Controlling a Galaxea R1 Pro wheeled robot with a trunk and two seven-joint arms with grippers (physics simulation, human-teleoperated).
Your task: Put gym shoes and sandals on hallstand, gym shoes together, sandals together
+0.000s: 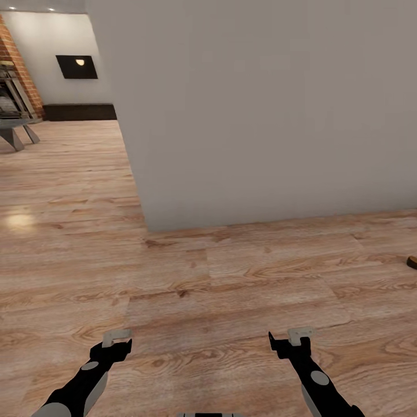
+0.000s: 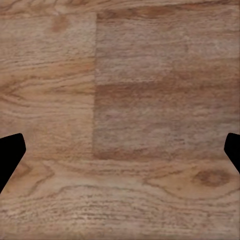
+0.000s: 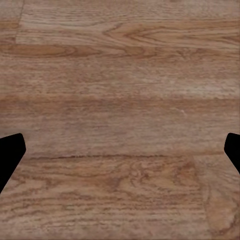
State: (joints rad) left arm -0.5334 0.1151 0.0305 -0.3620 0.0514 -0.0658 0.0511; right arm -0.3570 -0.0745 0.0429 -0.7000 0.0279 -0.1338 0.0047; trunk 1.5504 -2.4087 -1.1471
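Light-brown wood-grain planks of the corridor floor [image 1: 220,289] run under both arms and well ahead of them. The left gripper [image 1: 117,338] and the right gripper [image 1: 300,336] hang low over the boards, side by side and apart, pointing forward. In each wrist view the dark fingertips [image 2: 9,152] [image 3: 10,152] sit at opposite edges with only bare planks between them, so both sets of jaws stand wide apart and hold nothing.

Ahead of the jaws a plain grey-white wall [image 1: 260,110] meets the floor; its corner lies ahead and slightly to the right of the left jaws. Past that corner the floor opens into a further room, with a brick column [image 1: 20,69], a dark low cabinet [image 1: 80,112] and a dark wall panel [image 1: 76,66] above it.

Far to the right of the right jaws, at the picture's edge, a small dark-brown object [image 1: 412,262] lies on the floor; too little shows to tell whether it is a sandal.
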